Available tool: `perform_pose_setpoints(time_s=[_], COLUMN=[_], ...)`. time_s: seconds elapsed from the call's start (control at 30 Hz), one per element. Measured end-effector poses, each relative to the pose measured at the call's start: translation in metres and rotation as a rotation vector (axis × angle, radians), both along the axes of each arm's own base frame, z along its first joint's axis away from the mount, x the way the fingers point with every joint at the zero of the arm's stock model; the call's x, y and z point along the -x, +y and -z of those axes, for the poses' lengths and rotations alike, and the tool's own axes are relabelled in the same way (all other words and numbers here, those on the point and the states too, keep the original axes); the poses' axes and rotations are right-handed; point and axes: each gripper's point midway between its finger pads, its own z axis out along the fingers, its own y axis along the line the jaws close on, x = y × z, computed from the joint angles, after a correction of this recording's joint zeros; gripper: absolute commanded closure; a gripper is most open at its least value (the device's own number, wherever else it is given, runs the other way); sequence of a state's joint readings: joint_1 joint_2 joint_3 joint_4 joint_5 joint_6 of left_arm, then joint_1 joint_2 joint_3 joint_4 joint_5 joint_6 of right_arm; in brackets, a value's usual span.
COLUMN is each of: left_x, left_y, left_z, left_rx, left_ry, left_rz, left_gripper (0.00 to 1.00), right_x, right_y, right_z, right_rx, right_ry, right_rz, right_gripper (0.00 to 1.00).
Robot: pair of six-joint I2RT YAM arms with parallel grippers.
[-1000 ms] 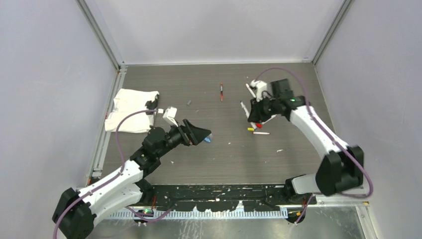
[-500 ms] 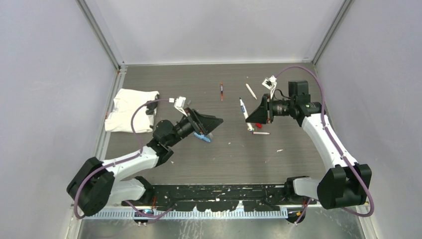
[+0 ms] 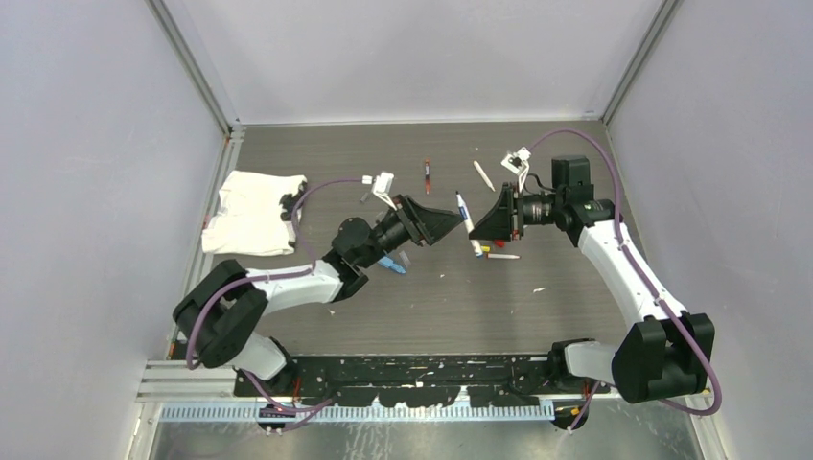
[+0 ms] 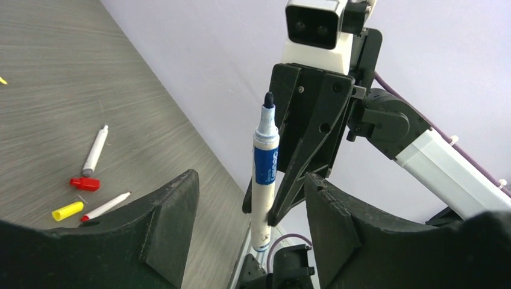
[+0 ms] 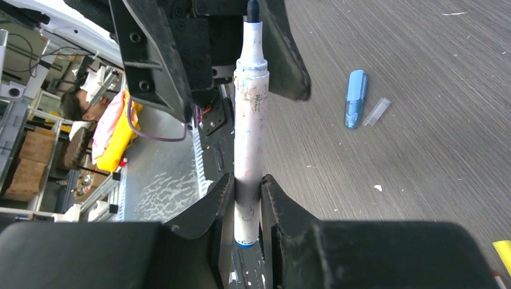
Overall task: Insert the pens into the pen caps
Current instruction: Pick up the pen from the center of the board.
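Note:
My right gripper (image 3: 476,228) is shut on a white pen with a blue label (image 3: 464,213). It grips the pen's lower barrel (image 5: 249,120), with the uncapped dark tip pointing away. My left gripper (image 3: 449,222) is open and empty, facing the right gripper at close range. In the left wrist view the held pen (image 4: 265,174) stands between and beyond my open left gripper (image 4: 248,180). On the table below lie a red cap (image 4: 84,183), a yellow cap (image 4: 67,210) and two white pens (image 4: 95,150).
A chunky light-blue piece (image 5: 355,98) and a small clear piece (image 5: 376,111) lie under the left arm. A dark red pen (image 3: 427,175), a white pen (image 3: 483,175) and a grey cap (image 3: 364,198) lie further back. A white cloth (image 3: 251,213) lies at the left edge.
My left arm swung right and up, away from the light-blue piece, to face the right gripper. My right gripper lifted the blue-labelled pen, then held almost still.

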State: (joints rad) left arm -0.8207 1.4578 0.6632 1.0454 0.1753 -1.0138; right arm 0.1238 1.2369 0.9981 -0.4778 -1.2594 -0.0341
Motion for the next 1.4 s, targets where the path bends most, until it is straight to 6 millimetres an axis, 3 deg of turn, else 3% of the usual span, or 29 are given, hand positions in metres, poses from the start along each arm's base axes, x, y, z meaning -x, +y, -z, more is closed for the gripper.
perform_pose_setpoints(time_s=[0.17,0.37,0.43,0.5,0.57,0.63,0.8,0.9,1.07,1.2,1.4], left_x=[0.002,0.004,0.004,0.004,0.005,0.004,0.004,0.0,-0.003,-0.004,-0.008], left_y=[-0.02,-0.028,-0.029,-0.029,-0.029,-0.029,-0.027,-0.021,-0.017,-0.016,-0.013], left_z=[0.004,0.01,0.011,0.009,0.006,0.006,0.006,0.0,-0.009,-0.013,-0.013], left_rx=[0.016,0.036,0.039,0.046,0.05,0.051,0.068,0.115,0.169,0.185,0.188], left_ry=[0.019,0.041,0.045,0.044,0.03,0.029,0.033,0.021,0.003,-0.016,-0.019], left_rz=[0.038,0.058,0.056,0.057,0.055,0.055,0.026,-0.043,-0.118,-0.163,-0.197], left_gripper=[0.45,0.56,0.68,0.95,0.99,0.99,0.99,0.99,0.99,0.99,0.99], right_x=[0.003,0.006,0.006,0.005,0.005,0.004,0.002,-0.001,-0.003,-0.004,-0.004], right_y=[0.003,0.006,0.006,0.007,0.007,0.007,0.008,0.013,0.022,0.032,0.037], right_z=[0.0,0.001,0.001,0.003,0.005,0.005,0.004,0.007,0.018,0.013,0.006], right_rx=[-0.003,-0.002,-0.001,0.003,0.005,0.009,0.003,-0.022,-0.059,-0.08,-0.096], right_ry=[0.001,0.005,0.006,0.006,0.012,0.011,0.026,0.058,0.145,0.157,0.158], right_rz=[-0.015,-0.027,-0.029,-0.029,-0.029,-0.025,-0.015,-0.002,0.027,0.02,0.012], right_gripper=[0.99,0.99,0.99,0.99,0.98,0.89,0.44,0.34,0.35,0.39,0.63])
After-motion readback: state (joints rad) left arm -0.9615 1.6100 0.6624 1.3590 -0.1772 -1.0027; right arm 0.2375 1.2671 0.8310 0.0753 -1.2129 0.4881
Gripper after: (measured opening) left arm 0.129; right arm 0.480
